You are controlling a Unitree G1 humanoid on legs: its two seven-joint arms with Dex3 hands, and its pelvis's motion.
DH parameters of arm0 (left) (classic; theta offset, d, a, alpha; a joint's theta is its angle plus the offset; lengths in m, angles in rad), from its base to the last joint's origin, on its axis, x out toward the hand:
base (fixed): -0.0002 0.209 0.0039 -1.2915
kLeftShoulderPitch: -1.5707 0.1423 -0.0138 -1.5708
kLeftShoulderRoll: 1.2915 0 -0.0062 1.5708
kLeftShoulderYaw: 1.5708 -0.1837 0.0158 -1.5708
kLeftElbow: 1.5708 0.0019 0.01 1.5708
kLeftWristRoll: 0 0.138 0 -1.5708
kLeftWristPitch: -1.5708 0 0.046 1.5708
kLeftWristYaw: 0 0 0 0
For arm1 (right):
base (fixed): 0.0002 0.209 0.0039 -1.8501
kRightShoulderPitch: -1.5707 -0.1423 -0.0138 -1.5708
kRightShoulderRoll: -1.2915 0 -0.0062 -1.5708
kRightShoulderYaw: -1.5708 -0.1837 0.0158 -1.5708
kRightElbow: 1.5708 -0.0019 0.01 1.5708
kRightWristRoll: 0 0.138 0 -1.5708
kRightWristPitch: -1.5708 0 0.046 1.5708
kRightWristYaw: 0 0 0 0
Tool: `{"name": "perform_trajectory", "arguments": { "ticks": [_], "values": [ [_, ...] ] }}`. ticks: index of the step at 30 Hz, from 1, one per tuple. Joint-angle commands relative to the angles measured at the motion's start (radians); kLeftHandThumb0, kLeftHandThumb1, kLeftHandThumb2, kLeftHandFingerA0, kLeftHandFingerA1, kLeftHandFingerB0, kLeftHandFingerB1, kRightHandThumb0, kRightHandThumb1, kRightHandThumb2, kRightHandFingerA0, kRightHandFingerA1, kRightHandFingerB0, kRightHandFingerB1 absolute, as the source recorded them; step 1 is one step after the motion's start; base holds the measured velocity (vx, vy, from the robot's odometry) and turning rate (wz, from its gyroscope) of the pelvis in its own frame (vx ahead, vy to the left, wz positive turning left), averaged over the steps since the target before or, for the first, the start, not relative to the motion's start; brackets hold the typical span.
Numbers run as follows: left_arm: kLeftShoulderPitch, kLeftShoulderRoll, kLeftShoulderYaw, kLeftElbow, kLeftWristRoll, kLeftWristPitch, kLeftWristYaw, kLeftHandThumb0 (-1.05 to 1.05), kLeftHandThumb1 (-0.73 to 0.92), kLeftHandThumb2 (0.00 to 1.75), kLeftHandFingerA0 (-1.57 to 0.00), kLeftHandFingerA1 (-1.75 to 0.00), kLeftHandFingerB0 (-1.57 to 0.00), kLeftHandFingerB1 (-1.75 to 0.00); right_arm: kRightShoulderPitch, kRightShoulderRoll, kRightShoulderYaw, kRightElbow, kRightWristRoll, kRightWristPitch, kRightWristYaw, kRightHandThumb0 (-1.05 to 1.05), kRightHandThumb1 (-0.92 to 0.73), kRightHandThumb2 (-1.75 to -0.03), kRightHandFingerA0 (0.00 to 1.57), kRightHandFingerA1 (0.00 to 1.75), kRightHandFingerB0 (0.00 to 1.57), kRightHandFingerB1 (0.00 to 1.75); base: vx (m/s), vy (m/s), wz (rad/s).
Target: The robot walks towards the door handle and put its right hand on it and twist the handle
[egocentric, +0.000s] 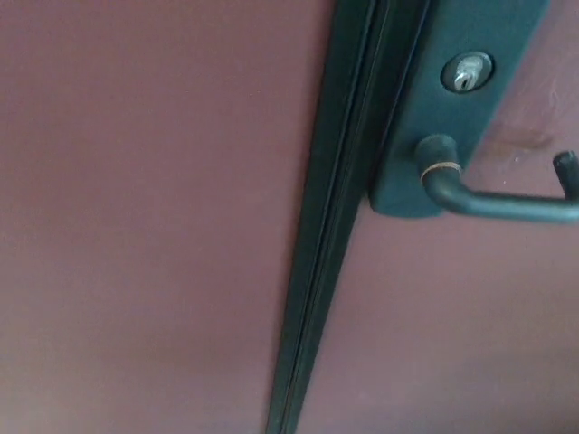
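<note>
You are looking at the door handle (507,201) sticking out sideways at the right edge, low on its dark plate (452,99), ready for pushing down, but no robot hand is showing yet.

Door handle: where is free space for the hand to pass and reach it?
Free: the bare door face below the door handle, right of the dark seam. Also the strip above the lever, right of the plate. Crowded: where the lever joins the plate, under the keyhole. No hand shows.
</note>
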Motion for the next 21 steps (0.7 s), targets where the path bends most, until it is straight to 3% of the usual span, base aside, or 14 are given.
{"name": "perform_trajectory", "arguments": {
  "ticks": [1, 7, 9, 13, 17, 21],
  "values": [
    [0.007, -0.009, -0.001, -0.001, 0.0, -0.005, -0.019, -0.23, 0.35, 0.79, -0.41, -0.84, -0.3, -0.65, 0.001, -0.013, -0.011, 0.002, 0.003, -0.001, -0.085, -0.4, -0.6, -0.58, 0.48, 0.4, 0.52, 0.39, 0.22, -0.2, -0.5],
    [0.025, -0.009, -0.018, 0.002, 0.015, -0.011, -0.008, -0.22, 0.35, 0.79, -0.43, -0.84, -0.32, -0.65, 0.008, -0.007, 0.0, 0.004, -0.002, -0.022, -0.04, -0.4, -0.6, -0.58, 0.46, 0.39, 0.48, 0.38, 0.2, -0.159, 0.04],
    [0.034, -0.01, -0.018, -0.001, 0.01, -0.014, -0.011, -0.2, 0.3, 0.9, -0.48, -0.78, -0.34, -0.66, 0.014, -0.008, -0.003, 0.009, 0.013, -0.026, 0.075, -0.4, -0.61, -0.58, 0.47, 0.39, 0.47, 0.38, 0.17, -0.125, -0.09],
    [0.037, -0.01, -0.019, -0.002, 0.009, -0.016, -0.011, -0.2, 0.3, 0.9, -0.48, -0.78, -0.34, -0.66, 0.016, -0.009, -0.007, 0.01, 0.015, -0.027, 0.091, -0.4, -0.61, -0.58, 0.47, 0.39, 0.47, 0.38, 0.17, -0.096, -0.04],
    [0.047, -0.009, -0.02, 0.002, 0.009, -0.01, -0.019, -0.17, 0.29, 0.92, -0.48, -0.77, -0.36, -0.66, 0.022, -0.005, -0.019, 0.015, 0.029, 0.004, 0.133, -0.39, -0.61, -0.58, 0.48, 0.4, 0.48, 0.37, 0.09, 0.352, 0.04],
    [0.05, -0.008, -0.022, 0.003, 0.011, -0.011, -0.022, -0.19, 0.29, 0.9, -0.49, -0.78, -0.36, -0.66, 0.022, -0.008, -0.024, 0.019, 0.035, 0.041, 0.167, -0.38, -0.61, -0.58, 0.49, 0.4, 0.47, 0.37, 0.07, 0.059, 0.06]
  ]
}}
